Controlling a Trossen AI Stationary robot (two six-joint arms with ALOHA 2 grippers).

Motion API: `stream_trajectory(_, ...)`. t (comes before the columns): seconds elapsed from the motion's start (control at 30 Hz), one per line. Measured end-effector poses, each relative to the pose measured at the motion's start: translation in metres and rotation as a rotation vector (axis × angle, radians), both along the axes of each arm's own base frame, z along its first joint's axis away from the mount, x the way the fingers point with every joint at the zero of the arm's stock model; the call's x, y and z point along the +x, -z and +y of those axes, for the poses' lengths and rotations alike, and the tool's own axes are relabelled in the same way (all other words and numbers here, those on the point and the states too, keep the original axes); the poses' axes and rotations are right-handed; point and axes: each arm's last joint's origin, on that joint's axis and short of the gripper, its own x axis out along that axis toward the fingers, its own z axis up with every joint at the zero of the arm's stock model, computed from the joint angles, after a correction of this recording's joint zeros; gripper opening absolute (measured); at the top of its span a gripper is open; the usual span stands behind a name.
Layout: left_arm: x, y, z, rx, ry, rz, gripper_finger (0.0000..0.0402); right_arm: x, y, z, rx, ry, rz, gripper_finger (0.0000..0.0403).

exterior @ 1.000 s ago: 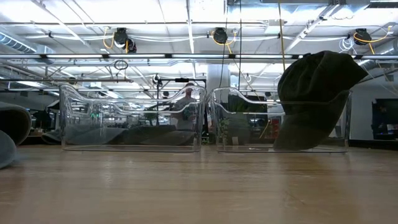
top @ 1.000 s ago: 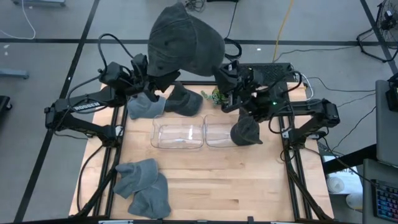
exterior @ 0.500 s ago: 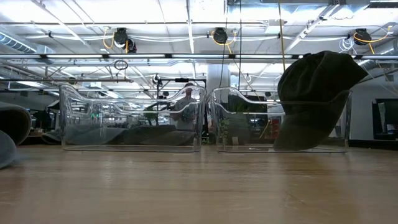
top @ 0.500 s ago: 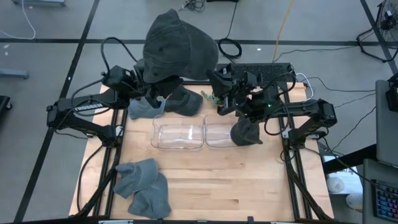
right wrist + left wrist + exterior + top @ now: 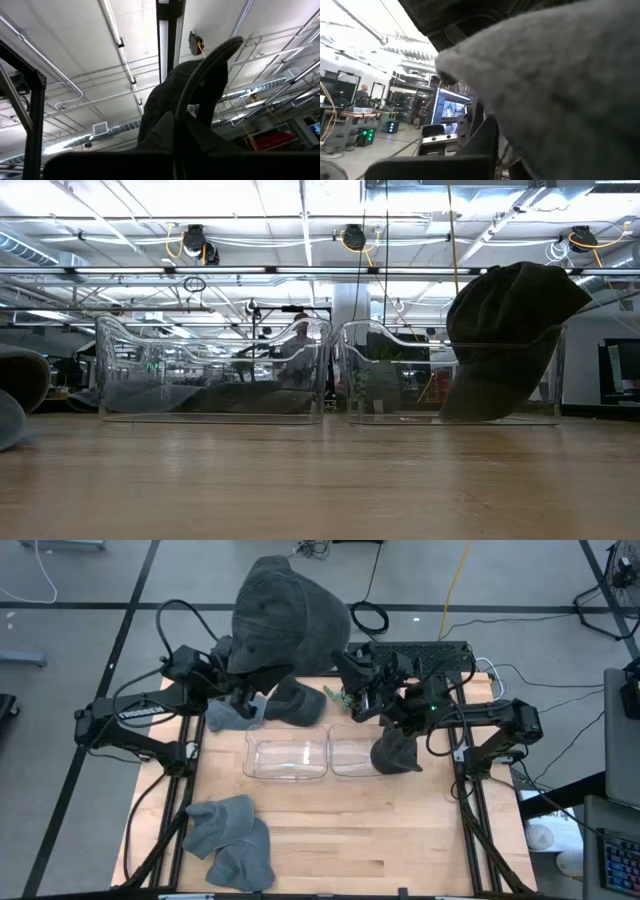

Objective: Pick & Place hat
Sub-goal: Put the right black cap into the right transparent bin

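Note:
A large dark grey hat (image 5: 285,615) is raised high above the table's far edge, with my right gripper (image 5: 350,670) under it, pointing up and shut on it. The right wrist view shows its crown (image 5: 165,107) and curved brim (image 5: 210,70) against the ceiling. My left gripper (image 5: 250,703) is shut at the raised dark hat too. That hat's cloth (image 5: 560,85) fills much of the left wrist view. Another dark hat (image 5: 298,700) lies beside a light grey hat at the far left of the table. My left gripper is on the raised dark hat at its left-hand side, pointing slightly up. The cloth hides the fingertips, so the part and the layers cannot be told. The hat is held clear of the table. My right gripper holds the dark hat from below, fingers pointing up. The brim (image 5: 200,100) rises right above the fingers, and the place of contact is hidden by the gripper. The hat is lifted clear of the table.
Two clear bins (image 5: 288,758) (image 5: 350,753) stand side by side mid-table. A dark hat (image 5: 396,752) (image 5: 510,340) leans over the right bin's right end. A pile of grey hats (image 5: 230,840) lies at the near left. A small green thing (image 5: 345,695) sits behind the bins.
My left gripper has closed on the raised dark hat. The raised dark hat has shifted a little toward the table's left with my right gripper.

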Motion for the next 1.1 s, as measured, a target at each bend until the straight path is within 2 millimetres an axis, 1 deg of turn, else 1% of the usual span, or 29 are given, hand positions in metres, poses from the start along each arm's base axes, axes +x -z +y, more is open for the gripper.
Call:
stream_trajectory(0.13, -0.002, -0.001, 0.000, 0.002, 0.064, 0.006, 0.0009, 0.002, 0.002, 0.001, 0.015, -0.062, 0.027, 0.0031)
stream_trajectory(0.23, -0.006, -0.003, -0.002, 0.016, 0.136, 0.016, 0.0009, 0.002, 0.001, 0.005, -0.059, -0.169, 0.046, 0.0061)
stream_trajectory(0.37, -0.011, -0.004, 0.000, 0.005, 0.204, 0.032, 0.0009, 0.003, 0.005, 0.008, -0.113, -0.269, 0.169, 0.0092)
stream_trajectory(0.47, -0.017, -0.007, 0.001, 0.002, 0.223, 0.025, 0.0009, -0.002, 0.003, 0.008, -0.107, -0.271, 0.254, 0.0104)
stream_trajectory(0.57, -0.021, -0.008, 0.003, 0.007, 0.256, 0.038, 0.0009, -0.011, -0.002, 0.008, -0.097, -0.273, 0.309, 0.0110)
stream_trajectory(0.7, -0.025, -0.007, 0.006, -0.008, 0.284, 0.081, 0.0009, -0.016, -0.001, 0.008, -0.083, -0.279, 0.402, 0.0110)
stream_trajectory(0.9, -0.030, -0.001, 0.009, -0.056, 0.361, 0.212, 0.0009, -0.033, -0.005, 0.005, -0.061, -0.271, 0.507, 0.0105)
stream_trajectory(0.97, -0.029, 0.002, 0.009, -0.069, 0.371, 0.249, 0.0009, -0.036, -0.003, 0.002, -0.048, -0.256, 0.547, 0.0105)
stream_trajectory(1.1, -0.030, 0.005, 0.009, -0.060, 0.419, 0.291, 0.0009, -0.048, -0.004, -0.005, 0.008, -0.187, 0.620, 0.0110)
